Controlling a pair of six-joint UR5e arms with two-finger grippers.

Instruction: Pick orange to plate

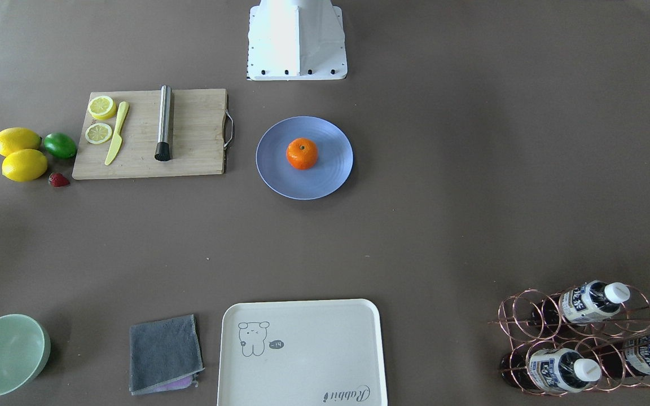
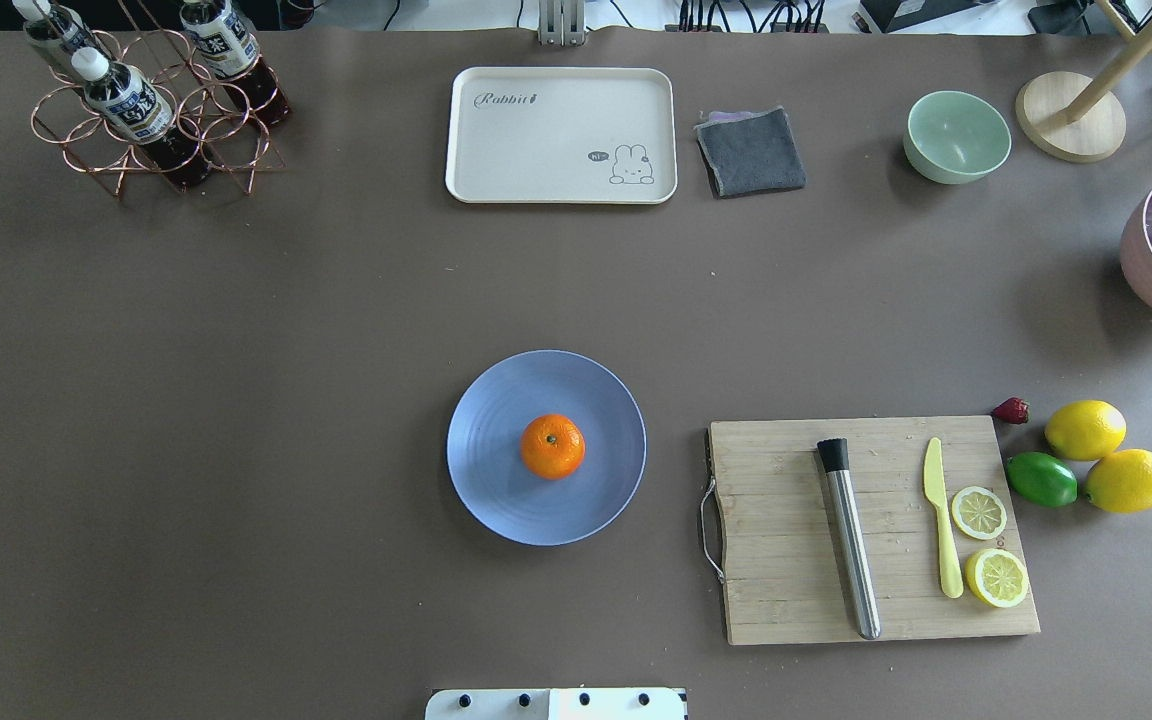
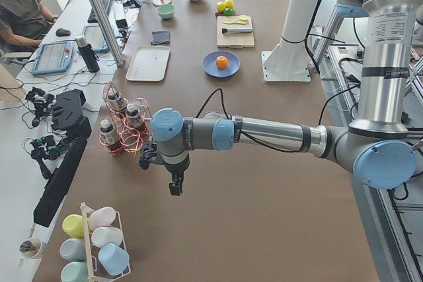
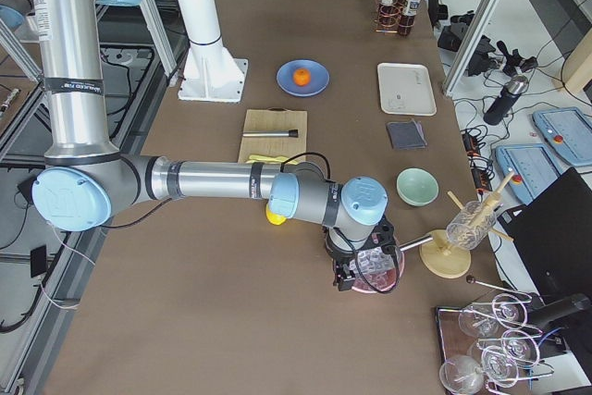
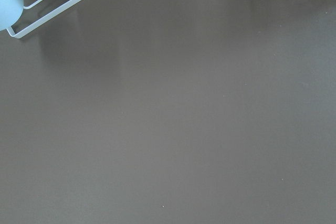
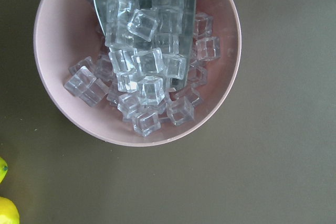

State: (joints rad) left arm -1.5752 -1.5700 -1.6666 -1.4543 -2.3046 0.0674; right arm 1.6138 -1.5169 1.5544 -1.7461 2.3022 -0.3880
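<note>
The orange (image 2: 552, 446) rests centred on the plate (image 2: 496, 490)

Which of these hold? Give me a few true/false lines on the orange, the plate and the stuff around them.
1. The orange sits on the plate. True.
2. Two lemon slices lie on the cutting board beside a yellow knife. True.
3. The lime lies on the cutting board. False: it lies on the table beside the board, next to two whole lemons.
4. The grey cloth lies on the tray. False: it lies on the table beside the tray.
5. The strawberry is in the green bowl. False: it lies on the table by a corner of the board.
</note>
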